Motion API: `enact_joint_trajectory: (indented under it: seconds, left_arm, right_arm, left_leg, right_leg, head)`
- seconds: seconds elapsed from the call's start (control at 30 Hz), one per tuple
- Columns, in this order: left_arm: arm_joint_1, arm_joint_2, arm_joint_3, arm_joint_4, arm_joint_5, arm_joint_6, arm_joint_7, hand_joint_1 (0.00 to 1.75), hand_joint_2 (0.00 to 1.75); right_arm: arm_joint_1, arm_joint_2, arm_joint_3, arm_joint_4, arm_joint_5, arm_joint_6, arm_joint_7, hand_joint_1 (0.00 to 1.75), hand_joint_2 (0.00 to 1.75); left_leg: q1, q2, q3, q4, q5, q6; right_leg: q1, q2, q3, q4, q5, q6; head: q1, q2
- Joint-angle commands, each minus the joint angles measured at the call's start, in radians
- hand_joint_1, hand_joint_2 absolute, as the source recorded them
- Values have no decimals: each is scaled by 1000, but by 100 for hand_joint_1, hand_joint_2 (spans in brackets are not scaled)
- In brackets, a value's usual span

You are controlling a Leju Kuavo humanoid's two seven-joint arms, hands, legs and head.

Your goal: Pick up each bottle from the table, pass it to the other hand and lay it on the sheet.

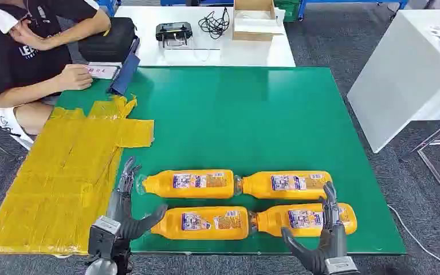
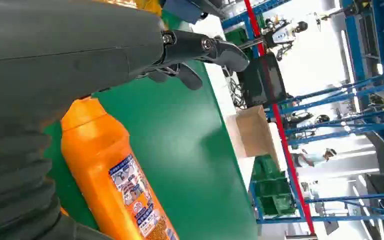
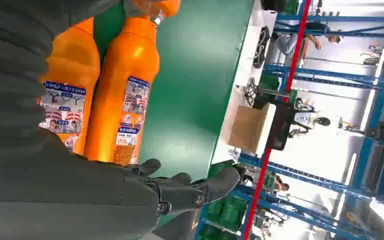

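A: What's nearest the robot?
B: Its two hands at the near edge of the green table [image 1: 252, 120]. The left hand [image 1: 124, 213] has its fingers spread and holds nothing, thumb beside the neck of the near left bottle [image 1: 201, 223]. The right hand [image 1: 325, 232] is also spread and empty, its fingers over the near right bottle [image 1: 305, 219]; whether they touch it I cannot tell.

A: And the other bottles?
B: Four orange ones lie on their sides in two rows. Behind the near pair are the far left bottle [image 1: 189, 183] and the far right bottle [image 1: 286, 184].

A: Where is the sheet?
B: The yellow sheet [image 1: 63, 177] covers the table's left part, beside the bottles, crumpled along its far edge.

A: Farther back?
B: A seated person [image 1: 31, 51] at the far left corner, hand on a small card. Beyond, a white table [image 1: 206, 54] carries a black device [image 1: 173, 32], a coiled cable [image 1: 215, 23] and a cardboard box [image 1: 254, 20]. Grey floor surrounds everything, with blue racks in the wrist views.
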Motion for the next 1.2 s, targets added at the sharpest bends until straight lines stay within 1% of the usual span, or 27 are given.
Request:
enact_joint_trajectory:
  seconds: [0.03, 0.1, 0.13, 0.23, 0.27, 0.3, 0.33, 0.37, 0.4, 0.43, 0.5, 0.53, 0.6, 0.63, 0.67, 0.7, 0.73, 0.77, 0.8, 0.83, 0.87, 0.9, 1.0, 1.03, 1.13, 1.17, 1.2]
  left_arm:
    - [-19, -19, 8, -8, -19, 61, -70, 0, 0]
    - [-19, -19, 8, -8, -19, 61, -70, 0, 0]
    - [-27, -22, -10, -8, -22, 72, -69, 0, 0]
    - [-27, -22, -10, -8, -22, 72, -69, 0, 0]
    - [-27, -22, -10, -8, -22, 72, -69, 0, 0]
    - [-27, -22, -10, -8, -22, 72, -69, 0, 175]
    - [-27, -22, -10, -8, -22, 72, -69, 0, 175]
    - [-37, -22, -25, -15, -30, 87, -55, 0, 175]
    - [-37, -22, -25, -15, -30, 87, -55, 0, 175]
    - [-37, -22, -25, -15, -30, 87, -55, 0, 175]
    - [-37, -22, -25, -15, -30, 87, -55, 0, 175]
    - [-47, -18, -39, -18, -35, 102, -40, 0, 175]
    - [-47, -18, -39, -18, -35, 102, -40, 0, 175]
    - [-47, -18, -39, -18, -35, 102, -40, 108, 175]
    - [-53, -17, -53, -27, -41, 115, -24, 175, 175]
    - [-53, -17, -53, -27, -41, 115, -24, 175, 175]
    - [-53, -17, -53, -27, -41, 115, -24, 175, 175]
    - [-53, -17, -53, -27, -41, 115, -24, 175, 175]
    - [-53, -17, -53, -27, -41, 115, -24, 175, 175]
    - [-53, -17, -53, -27, -41, 115, -24, 175, 175]
    - [-53, -17, -53, -27, -41, 115, -24, 175, 175]
    - [-60, -15, -64, -33, -49, 126, -10, 175, 175]
    - [-60, -15, -64, -33, -49, 126, -10, 175, 175]
    - [-65, -11, -75, -38, -55, 136, 3, 175, 175]
    - [-65, -11, -75, -38, -55, 136, 3, 175, 175]
    - [-65, -11, -75, -38, -55, 136, 3, 175, 175]
    - [-65, -11, -75, -38, -55, 136, 3, 175, 175]
  right_arm:
    - [-66, -25, 74, -28, -15, 11, -127, 0, 0]
    - [-66, -25, 74, -28, -15, 11, -127, 0, 0]
    - [-86, -9, 98, -2, -1, -11, -173, 0, 0]
    - [-86, -9, 98, -2, -1, -11, -173, 0, 0]
    - [-86, -9, 98, -2, -1, -11, -173, 0, 175]
    - [-86, -9, 98, -2, -1, -11, -173, 0, 175]
    - [-86, -9, 98, -2, -1, -11, -173, 0, 175]
    - [-117, -6, 136, -4, 10, -46, -135, 0, 175]
    - [-117, -6, 136, -4, 10, -46, -135, 0, 175]
    - [-117, -6, 136, -4, 10, -46, -135, 0, 175]
    - [-117, -6, 136, -4, 10, -46, -135, 0, 175]
    - [-146, -5, 167, 7, 12, -76, -127, 0, 175]
    - [-146, -5, 167, 7, 12, -76, -127, 0, 175]
    - [-146, -5, 167, 7, 12, -76, -127, 12, 175]
    - [-171, 6, 186, 12, 23, -95, -104, 126, 175]
    - [-171, 6, 186, 12, 23, -95, -104, 150, 175]
    - [-171, 6, 186, 12, 23, -95, -104, 159, 175]
    - [-171, 6, 186, 12, 23, -95, -104, 161, 175]
    - [-171, 6, 186, 12, 23, -95, -104, 168, 175]
    - [-171, 6, 186, 12, 23, -95, -104, 171, 175]
    - [-171, 6, 186, 12, 23, -95, -104, 173, 175]
    - [-192, 14, 201, 15, 31, -110, -83, 173, 175]
    - [-192, 14, 201, 15, 31, -110, -83, 173, 175]
    - [-209, 17, 217, 15, 36, -124, -63, 175, 175]
    - [-209, 17, 217, 15, 36, -124, -63, 175, 175]
    - [-209, 17, 217, 15, 36, -124, -63, 175, 175]
    - [-209, 17, 217, 15, 36, -124, -63, 175, 175]
  left_leg:
    - [1, 1, 4, -1, -1, -2]
    - [1, 1, 2, -1, 0, -1]
    - [1, 1, 4, -1, -1, -1]
    - [1, 1, 3, -1, -1, -1]
    - [1, 1, 2, -1, 0, -1]
    - [1, 1, 4, -2, -1, -1]
    - [1, 1, 2, -1, -1, -1]
    - [1, 1, 5, -2, -1, -2]
    - [1, 1, 2, -1, -1, -1]
    - [1, 1, 4, -1, -1, -2]
    - [1, 1, 2, -1, -1, -1]
    - [1, 1, 3, -1, -1, -1]
    - [1, 1, 3, -1, -1, -1]
    - [0, 1, 2, -1, 0, -1]
    - [1, 1, 4, -1, -1, -1]
    - [1, 1, 2, -1, 0, -1]
    - [1, 1, 3, -1, -1, -1]
    - [1, 1, 3, -1, -1, -1]
    - [1, 1, 4, -1, -1, -2]
    - [1, 1, 3, -1, -1, -1]
    - [1, 1, 4, -2, -1, -2]
    - [1, 1, 3, -1, -1, -1]
    - [1, 1, 3, -1, -1, -1]
    - [1, 1, 4, -2, -1, -1]
    - [1, 1, 3, -1, -1, -1]
    - [1, 1, 5, -2, -1, -2]
    - [1, 1, 3, -1, -1, -1]
  right_leg:
    - [1, 2, 4, -2, 0, -1]
    - [1, 1, 2, -1, 0, -1]
    - [1, 2, 4, -2, 0, -1]
    - [1, 1, 3, -2, 0, -1]
    - [1, 1, 2, -1, 0, -1]
    - [1, 2, 4, -2, 0, -1]
    - [1, 1, 2, -1, 0, -1]
    - [1, 2, 5, -2, 0, -1]
    - [1, 2, 2, -1, 0, -1]
    - [1, 2, 4, -2, 0, -1]
    - [1, 1, 2, -1, 0, -1]
    - [1, 2, 4, -2, 0, -1]
    - [1, 2, 4, -2, 0, -1]
    - [0, 1, 2, -1, 0, -1]
    - [1, 2, 4, -2, 0, -1]
    - [1, 1, 2, -1, 0, -1]
    - [1, 1, 3, -2, 0, -1]
    - [1, 1, 3, -1, 0, -1]
    - [1, 2, 4, -2, 0, -1]
    - [1, 2, 3, -2, 0, -1]
    - [1, 2, 4, -2, 0, -1]
    - [1, 2, 3, -2, 0, -1]
    - [1, 1, 3, -2, 0, -1]
    - [1, 2, 4, -2, 0, -1]
    - [1, 2, 3, -2, 0, -1]
    - [1, 2, 5, -2, -1, -1]
    - [1, 2, 3, -2, 0, -1]
  head:
    - [0, 0]
    - [0, 0]
    - [0, 0]
    - [0, 0]
    - [0, 0]
    - [0, 0]
    - [0, 0]
    - [0, 0]
    - [0, 0]
    - [0, 0]
    - [0, 0]
    - [0, 0]
    - [0, 0]
    - [0, 0]
    - [0, 0]
    - [0, 0]
    - [0, 0]
    - [0, 0]
    - [0, 0]
    - [0, 0]
    - [0, 0]
    - [0, 0]
    - [0, 0]
    - [0, 0]
    - [0, 0]
    - [0, 0]
    - [0, 0]
